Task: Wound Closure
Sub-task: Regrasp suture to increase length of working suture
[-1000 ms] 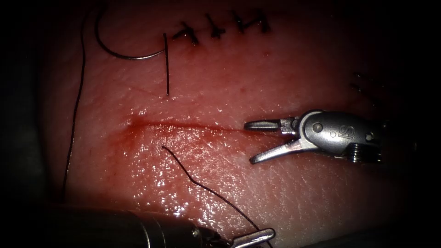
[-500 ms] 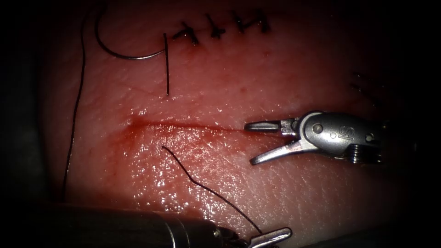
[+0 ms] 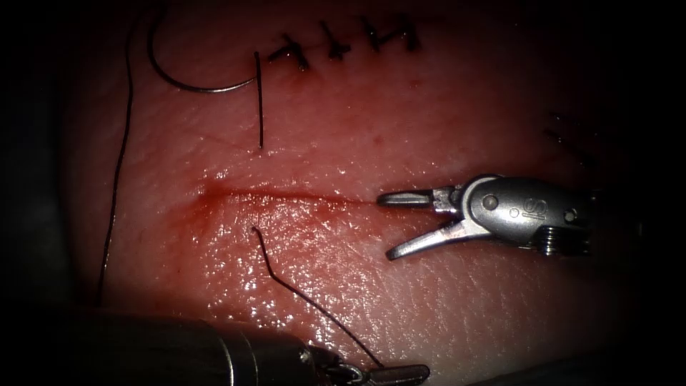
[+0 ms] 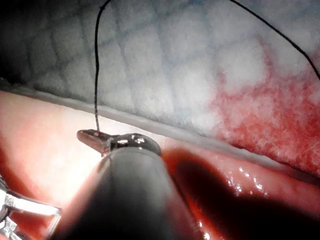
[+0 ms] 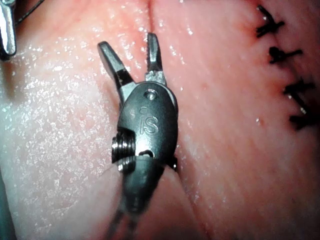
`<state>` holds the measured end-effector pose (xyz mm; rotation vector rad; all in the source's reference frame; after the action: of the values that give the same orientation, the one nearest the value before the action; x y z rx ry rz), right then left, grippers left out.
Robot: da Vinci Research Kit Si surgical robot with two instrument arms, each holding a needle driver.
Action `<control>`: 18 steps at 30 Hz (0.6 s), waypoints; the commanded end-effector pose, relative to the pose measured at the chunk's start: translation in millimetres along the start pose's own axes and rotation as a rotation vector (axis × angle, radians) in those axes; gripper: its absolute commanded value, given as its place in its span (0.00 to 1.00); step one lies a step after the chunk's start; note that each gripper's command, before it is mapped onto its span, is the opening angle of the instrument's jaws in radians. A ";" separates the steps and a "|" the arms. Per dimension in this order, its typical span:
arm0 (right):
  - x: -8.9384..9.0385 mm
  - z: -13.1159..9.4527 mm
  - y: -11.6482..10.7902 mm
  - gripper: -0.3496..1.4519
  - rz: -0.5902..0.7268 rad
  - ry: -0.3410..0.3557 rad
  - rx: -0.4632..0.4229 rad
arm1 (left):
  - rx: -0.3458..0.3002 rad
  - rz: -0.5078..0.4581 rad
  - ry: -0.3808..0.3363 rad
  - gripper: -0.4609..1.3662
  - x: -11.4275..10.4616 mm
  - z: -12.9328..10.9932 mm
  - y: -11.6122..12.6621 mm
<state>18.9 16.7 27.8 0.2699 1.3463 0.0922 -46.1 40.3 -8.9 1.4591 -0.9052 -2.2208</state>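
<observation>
Pink, glistening pork-belly tissue (image 3: 443,300) was seen with a shallow horizontal cut (image 3: 286,194) across its middle, reddened by wet red fluid (image 3: 236,214) at the cut's left end. The thin curved steel needle (image 3: 187,82) was found lying free on the tissue above the cut, toward the left, held by neither tool and not driven in. Dark thread (image 3: 114,186) was seen running down the tissue's left margin, and another stretch of it (image 3: 307,300) was seen rising out of the tissue just below the cut and leading down to the left arm's metal needle driver (image 3: 389,373). That tool's jaws were closed on the thread, as was also shown in the left wrist view (image 4: 95,138), where white gauze stained red (image 4: 260,110) was seen behind the tissue. The right arm's silver needle driver (image 3: 400,223) was held at the cut's right end with its jaws parted wide and nothing between them, the upper jaw lying over the cut line; the same was seen in the right wrist view (image 5: 131,55). Four finished dark stitches (image 3: 343,39) were seen well above the cut.
</observation>
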 end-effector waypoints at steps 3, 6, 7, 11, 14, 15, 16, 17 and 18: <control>0.2 0.8 0.1 0.63 -0.036 -0.006 -0.007 | -0.013 -0.023 -0.005 0.06 -0.6 -1.8 -0.9; 0.4 1.7 0.2 0.66 -0.057 -0.008 -0.013 | -0.021 -0.034 -0.015 0.06 -1.2 -3.5 -1.6; 0.4 2.0 0.3 0.67 -0.063 -0.006 -0.012 | -0.023 -0.036 -0.015 0.06 -1.4 -3.9 -1.8; 0.5 3.5 0.4 0.69 -0.083 0.010 -0.003 | -0.031 -0.047 -0.014 0.06 -2.0 -5.4 -2.6; 0.7 4.9 0.5 0.69 -0.110 0.026 0.009 | -0.035 -0.054 -0.015 0.06 -2.5 -5.9 -3.2; 0.8 5.4 0.5 0.70 -0.123 0.032 0.012 | -0.036 -0.056 -0.015 0.06 -2.6 -6.0 -3.3; 0.9 5.6 0.5 0.70 -0.130 0.034 0.014 | -0.036 -0.063 -0.014 0.06 -2.7 -6.0 -3.4; 1.0 6.1 0.5 0.71 -0.149 0.043 0.021 | -0.036 -0.065 -0.014 0.06 -2.8 -6.0 -3.5; 1.1 6.5 0.5 0.71 -0.156 0.051 0.028 | -0.037 -0.066 -0.014 0.06 -2.8 -6.0 -3.6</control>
<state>25.8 16.3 28.1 0.1869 1.4202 -0.0565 -39.3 42.8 -10.9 1.4815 -0.8313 -2.2851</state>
